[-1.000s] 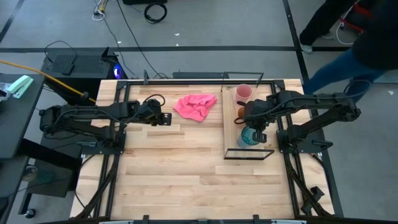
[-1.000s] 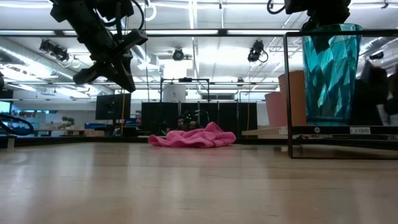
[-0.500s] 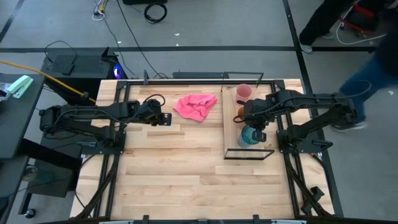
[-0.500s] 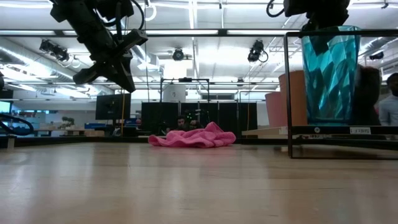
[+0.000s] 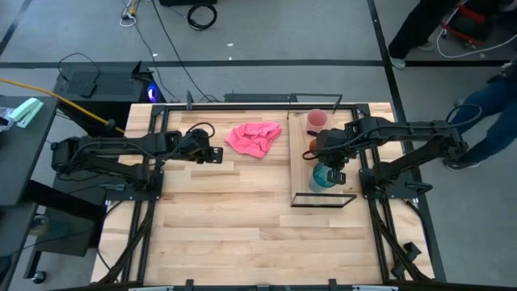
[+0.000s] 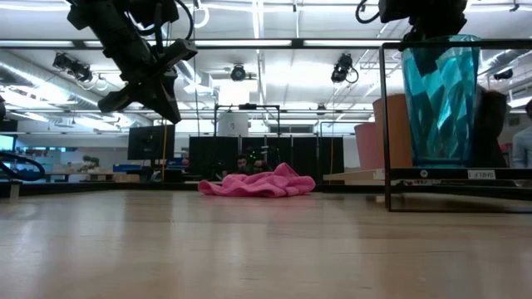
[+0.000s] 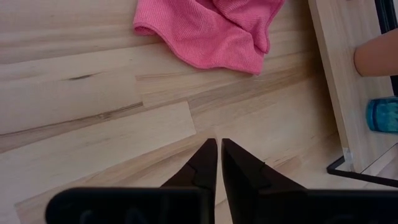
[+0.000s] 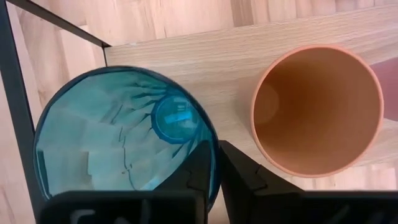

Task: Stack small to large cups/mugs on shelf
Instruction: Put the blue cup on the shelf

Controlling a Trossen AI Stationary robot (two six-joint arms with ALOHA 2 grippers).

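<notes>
The shelf [image 5: 300,174] lies along the table's right side. On it stand the pink cup [image 5: 317,120] at the far end, the orange-brown cup [image 8: 317,112] in the middle and the teal cup [image 8: 124,143] near the shelf's near end. All three are upright, mouths up. My right gripper [image 8: 216,168] is over the teal cup's far side, shut on its rim. My left gripper [image 7: 219,155] is shut and empty. It hangs above the bare tabletop, left of the pink cloth [image 5: 254,137]. My right gripper holds the teal cup's rim [image 8: 213,146] on the side facing the orange-brown cup. One finger [image 8: 198,171] is inside the cup and one [image 8: 242,174] outside. The fingers come from above, pointing down. The cup [image 6: 440,100] stays upright; whether its base is off the shelf board I cannot tell.
A thin black wire frame [image 6: 385,124] rises around the shelf's near end, close to the teal cup. The pink cloth [image 6: 258,183] lies crumpled at the table's far middle. A person walks on the floor beyond the table's right edge [image 5: 493,113].
</notes>
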